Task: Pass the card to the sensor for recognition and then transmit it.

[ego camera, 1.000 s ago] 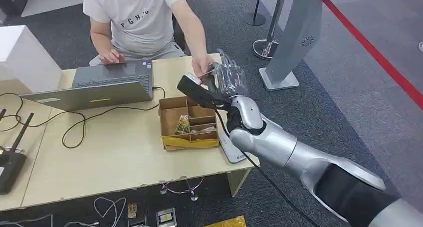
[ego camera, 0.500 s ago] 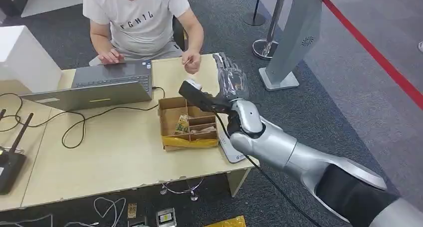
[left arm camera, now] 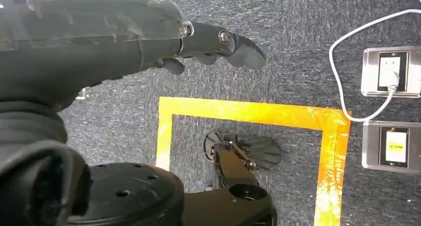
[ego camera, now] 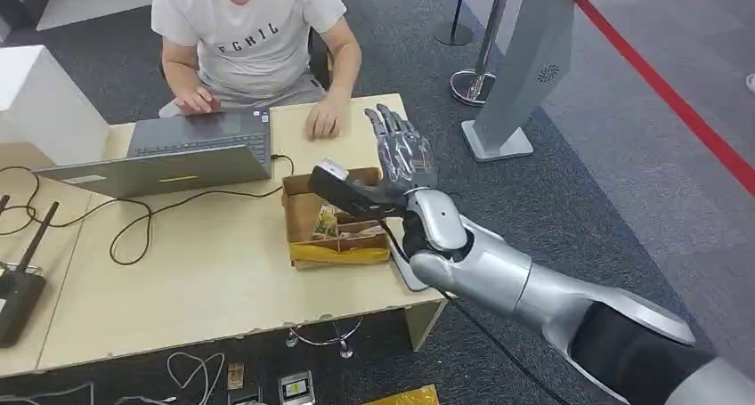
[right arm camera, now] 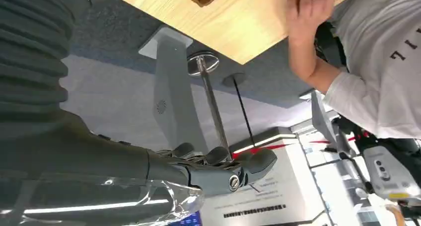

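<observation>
Card: I see none in the right hand (ego camera: pixel 392 160), fingers spread apart, empty, above the cardboard box (ego camera: pixel 336 220) | handover looks done; person's hand (ego camera: pixel 324 120) rests at box's 12 o'clock | left hand (left arm camera: pixel 99 35) hangs, fingers loosely extended, empty | next: I retract right arm.

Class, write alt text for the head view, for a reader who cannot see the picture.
The right robot hand, fingers spread and empty, hovers over a cardboard box on a wooden table. Across the table a seated person in a white T-shirt rests one hand on an open laptop and the other on the tabletop.
</observation>
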### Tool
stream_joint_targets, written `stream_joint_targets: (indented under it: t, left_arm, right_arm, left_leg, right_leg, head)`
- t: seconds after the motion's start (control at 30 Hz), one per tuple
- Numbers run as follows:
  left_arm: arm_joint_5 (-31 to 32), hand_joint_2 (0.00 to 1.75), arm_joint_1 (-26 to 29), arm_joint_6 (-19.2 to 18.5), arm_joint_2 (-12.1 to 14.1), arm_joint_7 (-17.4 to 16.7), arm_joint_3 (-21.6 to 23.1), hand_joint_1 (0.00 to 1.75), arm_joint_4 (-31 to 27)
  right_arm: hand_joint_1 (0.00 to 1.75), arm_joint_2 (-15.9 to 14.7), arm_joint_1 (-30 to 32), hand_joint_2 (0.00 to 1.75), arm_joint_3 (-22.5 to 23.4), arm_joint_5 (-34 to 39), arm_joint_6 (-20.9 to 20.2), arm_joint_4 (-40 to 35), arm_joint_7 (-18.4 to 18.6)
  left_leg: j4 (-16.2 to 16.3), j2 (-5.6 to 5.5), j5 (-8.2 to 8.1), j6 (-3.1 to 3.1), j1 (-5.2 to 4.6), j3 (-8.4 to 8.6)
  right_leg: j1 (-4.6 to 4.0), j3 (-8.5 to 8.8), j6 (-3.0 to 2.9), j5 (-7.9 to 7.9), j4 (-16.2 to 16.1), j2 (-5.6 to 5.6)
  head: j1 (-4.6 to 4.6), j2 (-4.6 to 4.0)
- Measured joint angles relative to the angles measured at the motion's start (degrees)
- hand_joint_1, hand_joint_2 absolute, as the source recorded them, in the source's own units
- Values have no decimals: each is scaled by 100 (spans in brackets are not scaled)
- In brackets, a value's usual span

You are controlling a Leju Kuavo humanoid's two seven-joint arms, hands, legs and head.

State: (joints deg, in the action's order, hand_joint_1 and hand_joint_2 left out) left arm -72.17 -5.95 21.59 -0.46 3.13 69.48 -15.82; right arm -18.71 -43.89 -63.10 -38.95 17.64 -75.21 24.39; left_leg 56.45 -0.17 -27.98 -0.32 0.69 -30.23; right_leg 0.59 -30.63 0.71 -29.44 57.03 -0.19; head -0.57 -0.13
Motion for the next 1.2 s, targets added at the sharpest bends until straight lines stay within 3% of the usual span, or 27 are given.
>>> stream_joint_targets:
  t: [0.53, 1.2]
  left_arm:
    - [-186, 0, 14, -24, 2, 0, 0, 0, 0]
    - [-223, 0, 7, -37, 42, 9, 13, 0, 0]
  right_arm:
    - [0, -701, 900, 175, 144, -470, -673, -1553, 79]
    - [0, -800, 1506, 175, 210, -562, -876, -1812, 81]
  left_leg:
    - [0, 2, -1, 0, 0, 0]
    - [0, 7, -2, -2, 0, -2]
  right_leg:
    - [0, -1, 0, 0, -1, 1]
    - [0, -1, 0, 0, -1, 4]
  head:
    - [0, 0]
    - [0, 0]
